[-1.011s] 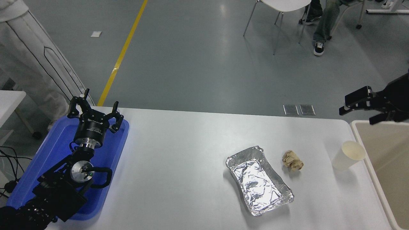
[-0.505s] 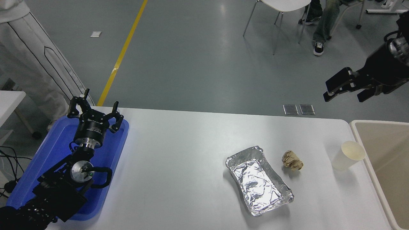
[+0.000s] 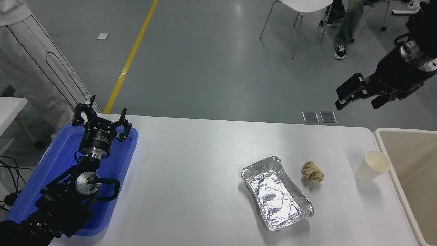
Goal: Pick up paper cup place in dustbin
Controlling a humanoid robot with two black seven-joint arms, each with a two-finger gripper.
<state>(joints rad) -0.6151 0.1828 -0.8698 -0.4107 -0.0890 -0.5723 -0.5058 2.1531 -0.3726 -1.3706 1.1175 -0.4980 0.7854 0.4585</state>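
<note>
Hanging high with fingers wide apart and empty, the right hand (image 3: pixel 362 97) is up above the paper cup (image 3: pixel 371 166) and dustbin (image 3: pixel 406 164).

The left arm (image 3: pixel 65 194) is black, built of blocky, ribbed segments, with a looped black cable beside a round silver joint cap that carries a small green dot. Its wrist is a black cylinder with white lettering above a silver ring, ending in the left pincer (image 3: pixel 100 118) of thin, black, claw-like fingers. The right arm (image 3: pixel 406 65) is black too, with a silver wrist collar; the right pincer (image 3: pixel 362 97) has flat, rectangular black fingers.
</note>
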